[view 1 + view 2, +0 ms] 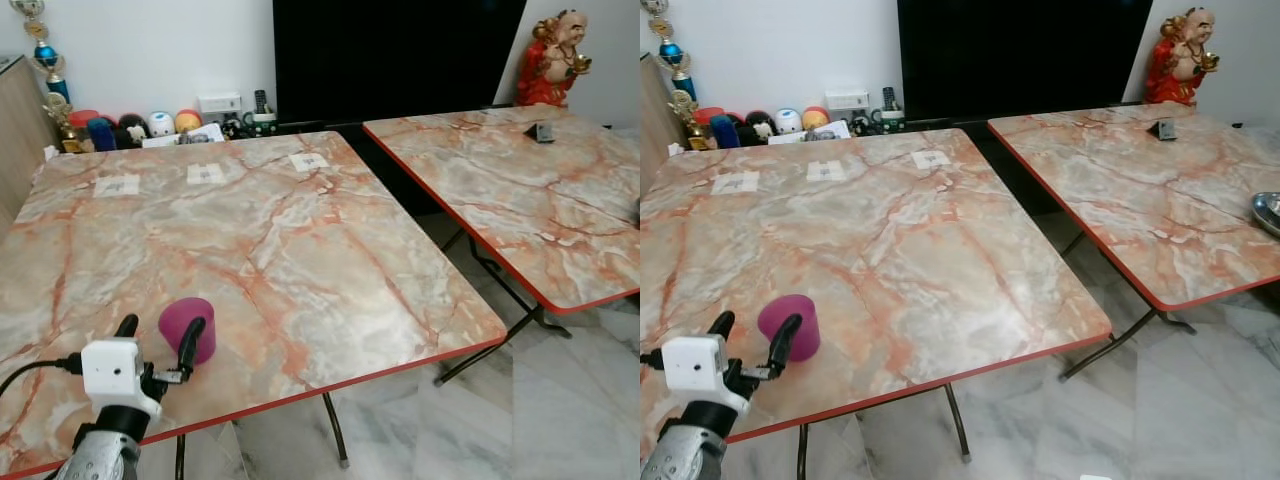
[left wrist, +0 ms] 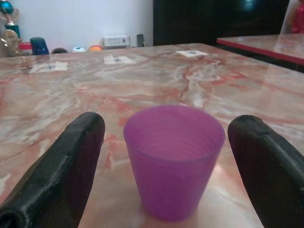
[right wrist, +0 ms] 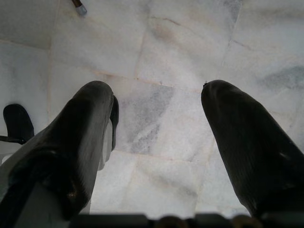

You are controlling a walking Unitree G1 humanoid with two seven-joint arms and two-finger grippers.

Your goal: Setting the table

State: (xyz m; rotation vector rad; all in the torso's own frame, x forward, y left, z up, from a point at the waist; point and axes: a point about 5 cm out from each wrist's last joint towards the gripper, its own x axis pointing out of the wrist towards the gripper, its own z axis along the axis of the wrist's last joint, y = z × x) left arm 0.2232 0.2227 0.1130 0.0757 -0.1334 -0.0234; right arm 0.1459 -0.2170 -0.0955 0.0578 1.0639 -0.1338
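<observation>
A purple plastic cup (image 1: pixel 187 327) stands upright on the marble-patterned table (image 1: pixel 300 250), near its front left corner. My left gripper (image 1: pixel 158 333) is open just in front of the cup, its fingertips reaching either side of it without touching. In the left wrist view the cup (image 2: pixel 173 156) sits between the two black fingers (image 2: pixel 61 166), with a gap on each side. My right gripper (image 3: pixel 156 118) is open with nothing in it, hanging over the pale tiled floor.
Three paper labels (image 1: pixel 205 173) lie along the table's far side. A second marble table (image 1: pixel 540 190) stands to the right with a small dark object (image 1: pixel 543 131) and a metal dish edge (image 1: pixel 1268 210). Trophies, toys and a red figurine (image 1: pixel 552 58) line the back wall.
</observation>
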